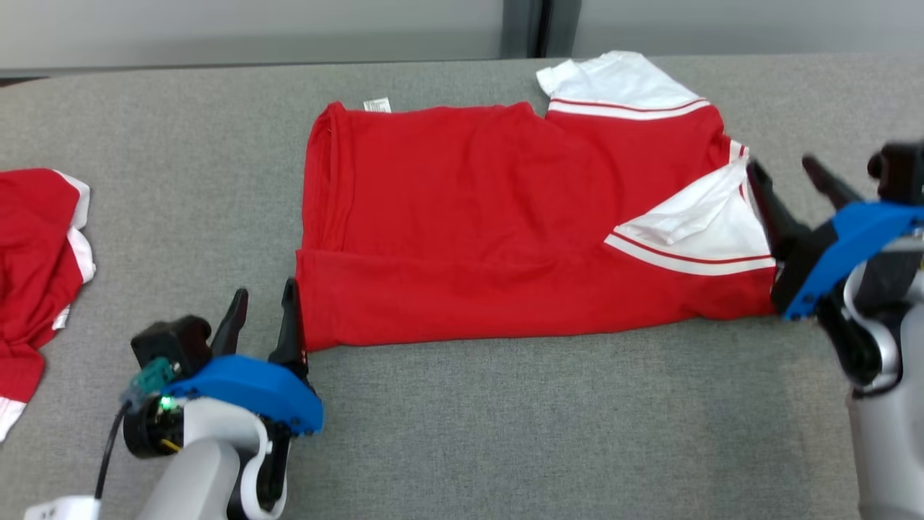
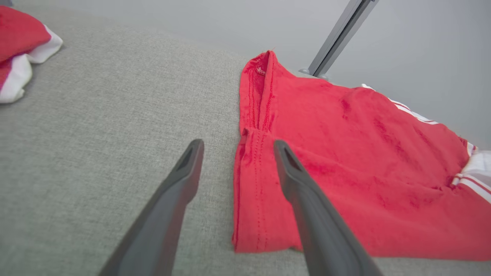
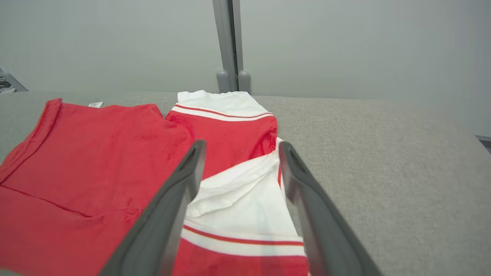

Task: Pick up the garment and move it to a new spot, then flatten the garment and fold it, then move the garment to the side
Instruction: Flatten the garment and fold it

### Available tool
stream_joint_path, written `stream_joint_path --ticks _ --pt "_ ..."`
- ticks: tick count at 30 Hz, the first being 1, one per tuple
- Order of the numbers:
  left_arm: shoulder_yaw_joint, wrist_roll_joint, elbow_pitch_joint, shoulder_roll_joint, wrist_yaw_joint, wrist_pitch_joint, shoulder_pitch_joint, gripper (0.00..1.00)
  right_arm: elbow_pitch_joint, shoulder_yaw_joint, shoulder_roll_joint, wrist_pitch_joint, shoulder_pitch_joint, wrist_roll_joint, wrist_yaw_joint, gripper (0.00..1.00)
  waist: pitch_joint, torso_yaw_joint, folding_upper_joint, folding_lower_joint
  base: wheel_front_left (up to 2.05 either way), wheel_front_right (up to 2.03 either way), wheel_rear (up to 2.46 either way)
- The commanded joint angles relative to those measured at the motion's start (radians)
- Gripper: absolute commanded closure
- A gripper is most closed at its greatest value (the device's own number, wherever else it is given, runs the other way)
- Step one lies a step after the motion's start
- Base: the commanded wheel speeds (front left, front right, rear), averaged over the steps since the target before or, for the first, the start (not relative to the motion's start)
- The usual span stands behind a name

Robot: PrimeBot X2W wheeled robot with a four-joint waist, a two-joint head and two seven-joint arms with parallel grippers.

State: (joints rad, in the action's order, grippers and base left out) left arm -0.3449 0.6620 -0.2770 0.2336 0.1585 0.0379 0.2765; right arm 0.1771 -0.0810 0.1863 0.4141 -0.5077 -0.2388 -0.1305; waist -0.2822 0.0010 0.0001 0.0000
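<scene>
The folded red T-shirt (image 1: 505,224) lies between the grippers: left gripper (image 1: 266,289), fingers apart and empty, at its hem corner; right gripper (image 1: 781,162), likewise apart, beside its white-sleeved end.

Nothing legible in any view. One candidate: a small white tag (image 1: 377,105) poking out from the far edge of the red shirt (image 1: 469,217), near its left corner. Too small and blurred to read anything off it.
</scene>
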Motion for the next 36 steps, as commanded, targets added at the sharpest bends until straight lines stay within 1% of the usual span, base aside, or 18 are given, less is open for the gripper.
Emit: stream_joint_path --ticks 1,5,9,16,19,20,21,22,30,36 --pt "-0.008 -0.006 0.002 0.006 -0.001 0.01 -0.02 0.0 -0.007 -0.009 -0.007 0.007 0.034 0.002 0.0 0.0 0.012 -0.005 -0.0001 0.0 0.0 0.0 0.0" --pt "-0.031 -0.025 -0.013 0.02 -0.016 0.028 -0.058 0.0 -0.025 -0.045 -0.022 0.033 0.111 0.013 -0.001 0.0 0.028 -0.009 -0.0001 0.0 0.0 0.0 0.0" --pt "-0.049 -0.037 -0.045 0.011 -0.019 0.039 -0.06 0.0 -0.018 -0.083 -0.048 0.028 0.17 0.039 -0.001 0.0 0.028 -0.014 -0.0001 0.0 0.0 0.0 0.0" --pt "-0.082 -0.081 -0.143 0.012 -0.005 0.034 0.006 0.0 0.031 -0.144 -0.088 0.005 0.174 0.094 -0.001 0.0 -0.008 -0.026 -0.0001 0.0 0.0 0.0 0.0" --pt "-0.104 -0.087 -0.191 0.004 -0.015 0.005 0.032 0.0 0.061 -0.165 -0.101 -0.006 0.16 0.115 -0.001 0.0 -0.024 -0.027 -0.0001 0.0 0.0 0.0 0.0" --pt "-0.111 -0.087 -0.207 0.001 -0.02 -0.005 0.036 0.55 0.071 -0.172 -0.106 -0.01 0.154 0.121 -0.001 0.0 -0.029 -0.027 -0.0001 0.0 0.0 0.0 0.0" --pt "-0.114 -0.085 -0.22 -0.002 -0.024 -0.012 0.04 0.84 0.08 -0.179 -0.11 -0.011 0.148 0.125 -0.001 0.0 -0.034 -0.028 -0.0001 0.0 0.0 0.0 0.0" --pt "-0.115 -0.079 -0.232 -0.006 -0.028 -0.017 0.041 1.0 0.088 -0.186 -0.113 -0.01 0.142 0.129 -0.001 0.0 -0.037 -0.028 -0.0001 0.0 0.0 0.0 0.0" --pt "-0.105 -0.055 -0.287 -0.018 -0.04 0.013 0.054 1.0 0.165 -0.237 -0.132 -0.026 0.11 0.177 -0.001 0.0 -0.052 -0.022 -0.0001 0.0 0.0 0.0 0.0" --pt "-0.107 -0.048 -0.313 -0.015 -0.051 0.03 0.048 1.0 0.263 -0.236 -0.136 -0.04 0.096 0.185 -0.001 0.0 -0.051 -0.014 -0.0001 0.0 0.0 0.0 0.0"
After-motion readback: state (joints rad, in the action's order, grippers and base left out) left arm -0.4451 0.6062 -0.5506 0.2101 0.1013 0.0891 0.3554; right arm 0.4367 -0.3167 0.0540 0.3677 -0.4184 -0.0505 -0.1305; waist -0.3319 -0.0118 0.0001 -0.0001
